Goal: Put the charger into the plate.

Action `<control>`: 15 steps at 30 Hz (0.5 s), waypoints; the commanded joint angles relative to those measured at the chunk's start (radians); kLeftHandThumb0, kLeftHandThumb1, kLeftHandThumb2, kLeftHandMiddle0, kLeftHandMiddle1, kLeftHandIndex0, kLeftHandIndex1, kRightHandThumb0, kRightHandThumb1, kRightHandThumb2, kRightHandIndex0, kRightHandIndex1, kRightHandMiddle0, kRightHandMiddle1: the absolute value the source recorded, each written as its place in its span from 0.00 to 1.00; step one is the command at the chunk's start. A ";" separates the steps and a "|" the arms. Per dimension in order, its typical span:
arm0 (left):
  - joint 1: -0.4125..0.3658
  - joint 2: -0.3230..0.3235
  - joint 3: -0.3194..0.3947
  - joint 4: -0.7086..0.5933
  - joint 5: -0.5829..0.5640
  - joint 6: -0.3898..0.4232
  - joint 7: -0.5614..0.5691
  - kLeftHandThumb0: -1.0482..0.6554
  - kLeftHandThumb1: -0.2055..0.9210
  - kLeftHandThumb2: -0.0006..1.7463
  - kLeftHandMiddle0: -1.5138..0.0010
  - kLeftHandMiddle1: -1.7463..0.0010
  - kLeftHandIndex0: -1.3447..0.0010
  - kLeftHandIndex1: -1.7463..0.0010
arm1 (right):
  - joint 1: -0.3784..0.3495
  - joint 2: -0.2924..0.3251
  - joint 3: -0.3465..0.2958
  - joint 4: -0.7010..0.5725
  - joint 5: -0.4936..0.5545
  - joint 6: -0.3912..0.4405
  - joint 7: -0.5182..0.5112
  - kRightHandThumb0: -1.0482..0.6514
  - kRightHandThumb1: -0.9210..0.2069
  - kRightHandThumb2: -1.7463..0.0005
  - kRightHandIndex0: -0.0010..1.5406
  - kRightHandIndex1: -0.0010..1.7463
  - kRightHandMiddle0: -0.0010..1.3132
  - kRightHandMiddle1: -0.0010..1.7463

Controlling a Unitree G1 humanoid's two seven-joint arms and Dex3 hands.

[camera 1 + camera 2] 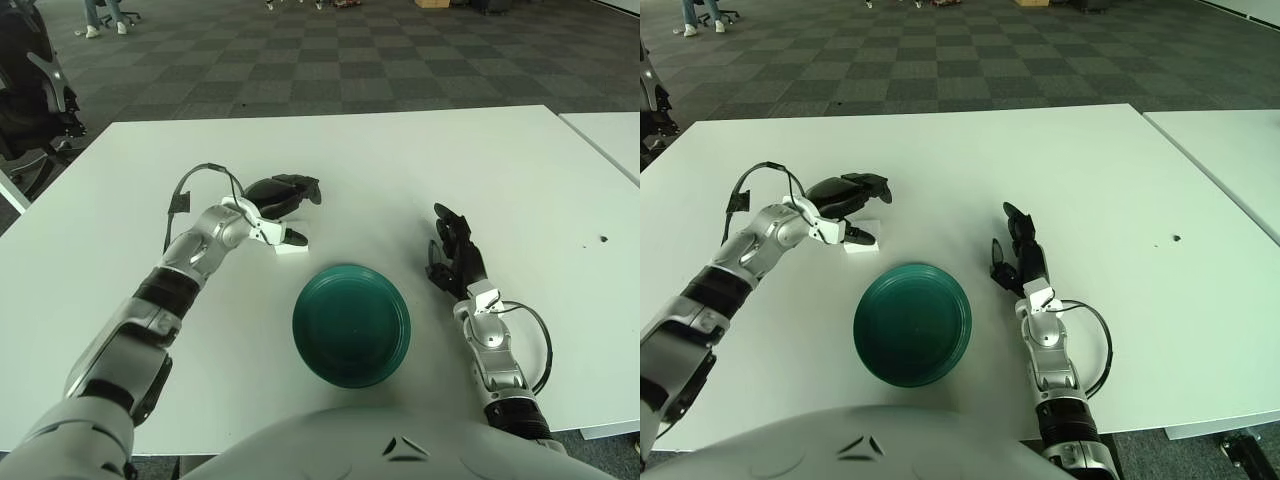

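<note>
The charger (290, 247) is a small white block lying on the white table, just up and left of the dark green plate (351, 323). My left hand (305, 213) reaches in from the left and arches over the charger. Its long fingers (296, 186) stretch out above and behind the block, and the thumb tip sits at the block's top edge. Nothing is clasped, so the hand is open. The plate has nothing in it. My right hand (455, 258) shows to the right of the plate with its fingers relaxed and holding nothing.
A second white table (610, 135) stands at the far right across a narrow gap. A dark office chair (35, 95) is beyond the table's left corner. A small dark speck (603, 240) marks the table at the right.
</note>
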 commanded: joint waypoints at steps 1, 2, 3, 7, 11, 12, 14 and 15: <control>-0.110 -0.024 -0.038 0.159 -0.003 -0.030 -0.028 0.00 1.00 0.29 0.87 1.00 0.97 0.25 | 0.118 0.040 0.036 0.203 -0.017 0.188 0.005 0.22 0.00 0.55 0.12 0.01 0.00 0.28; -0.128 -0.035 -0.052 0.205 0.015 -0.030 -0.009 0.00 1.00 0.30 0.88 0.99 0.98 0.29 | 0.117 0.040 0.037 0.205 -0.018 0.191 0.006 0.22 0.00 0.55 0.12 0.01 0.00 0.28; -0.142 -0.042 -0.061 0.238 0.026 -0.032 0.005 0.00 1.00 0.30 0.90 0.99 0.99 0.33 | 0.116 0.041 0.037 0.206 -0.019 0.193 0.007 0.22 0.00 0.55 0.12 0.01 0.00 0.28; -0.180 -0.061 -0.090 0.334 0.053 -0.030 0.046 0.00 1.00 0.30 0.93 1.00 1.00 0.39 | 0.115 0.039 0.041 0.212 -0.023 0.192 0.011 0.23 0.00 0.55 0.13 0.01 0.00 0.28; -0.198 -0.071 -0.108 0.387 0.066 -0.021 0.069 0.00 1.00 0.30 0.95 1.00 1.00 0.40 | 0.116 0.039 0.043 0.215 -0.025 0.186 0.009 0.23 0.00 0.55 0.13 0.01 0.00 0.29; -0.201 -0.074 -0.113 0.400 0.071 -0.014 0.075 0.00 1.00 0.30 0.95 1.00 1.00 0.41 | 0.116 0.041 0.043 0.216 -0.025 0.184 0.007 0.22 0.00 0.55 0.13 0.01 0.00 0.29; -0.206 -0.079 -0.123 0.420 0.080 -0.004 0.085 0.00 1.00 0.30 0.97 1.00 1.00 0.41 | 0.118 0.044 0.042 0.218 -0.024 0.181 0.003 0.22 0.00 0.55 0.14 0.01 0.00 0.29; -0.208 -0.080 -0.127 0.426 0.083 -0.003 0.089 0.00 1.00 0.30 0.97 1.00 1.00 0.41 | 0.118 0.045 0.042 0.217 -0.024 0.180 0.001 0.22 0.00 0.55 0.14 0.01 0.00 0.29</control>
